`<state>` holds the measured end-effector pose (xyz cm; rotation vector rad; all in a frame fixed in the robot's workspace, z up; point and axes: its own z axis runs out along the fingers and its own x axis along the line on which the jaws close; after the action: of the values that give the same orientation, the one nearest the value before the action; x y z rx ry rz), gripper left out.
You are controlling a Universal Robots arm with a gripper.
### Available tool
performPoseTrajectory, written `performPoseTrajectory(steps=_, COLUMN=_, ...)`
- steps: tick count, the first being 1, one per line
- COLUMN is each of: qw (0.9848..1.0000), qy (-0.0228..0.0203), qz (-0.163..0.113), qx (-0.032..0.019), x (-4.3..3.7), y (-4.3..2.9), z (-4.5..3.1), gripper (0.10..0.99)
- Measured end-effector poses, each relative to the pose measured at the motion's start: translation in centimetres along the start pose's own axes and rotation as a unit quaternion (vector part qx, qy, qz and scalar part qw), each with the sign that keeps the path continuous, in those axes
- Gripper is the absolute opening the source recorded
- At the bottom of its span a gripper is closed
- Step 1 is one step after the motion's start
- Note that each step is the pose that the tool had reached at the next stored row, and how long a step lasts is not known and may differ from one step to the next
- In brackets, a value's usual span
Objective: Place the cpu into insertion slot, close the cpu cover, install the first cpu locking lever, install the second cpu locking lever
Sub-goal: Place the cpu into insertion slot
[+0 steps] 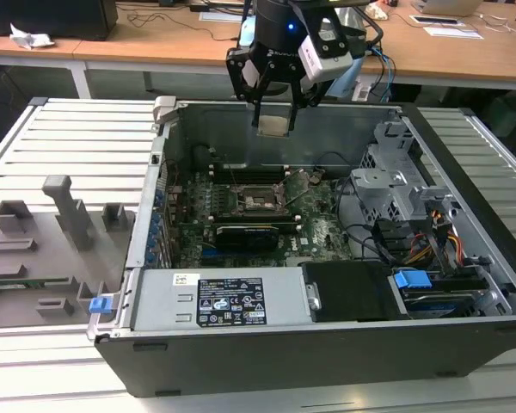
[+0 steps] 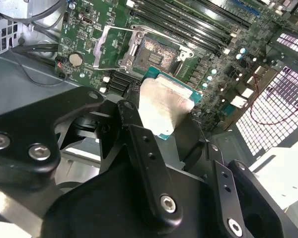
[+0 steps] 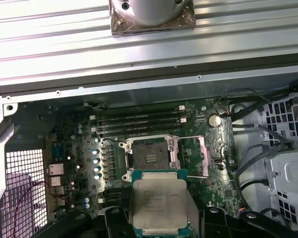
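1. Exterior view: open computer case (image 1: 267,366) lying flat on the slatted metal worktop (image 1: 77,138), insides facing up. Grey moulded fixture (image 1: 34,249) just beside it on the exterior view's left.
2. Inside the case, green motherboard (image 1: 322,232) covering the floor, with a grey power supply (image 1: 224,301) along the near wall.
3. Above the far wall of the case, black pincer (image 1: 275,120) hanging clear of the board. Narrowed on the cpu, clamping it by two opposite edges.
4. cpu cover (image 3: 197,157) standing open, off to one side of the socket in both wrist views, its square window clear of the pin field.
5. insertion slot (image 3: 150,154) bare, with the dark pin field showing inside a thin metal rim. Ringed by green board, next to the rows of long memory slots (image 3: 139,121).
6. cpu (image 3: 159,203) held in the pincer, silvery face toward the first wrist camera. Well apart from the slot and not yet seated; a pale square at the pincer's tips in the exterior view.
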<state>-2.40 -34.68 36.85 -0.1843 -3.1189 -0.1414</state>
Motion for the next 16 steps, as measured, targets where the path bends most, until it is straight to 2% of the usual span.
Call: performPoseTrajectory(steps=16, qw=0.9995, qy=-0.0028, qz=0.031, qx=-0.0006, x=0.0, y=0.0, z=0.01, gripper=0.525)
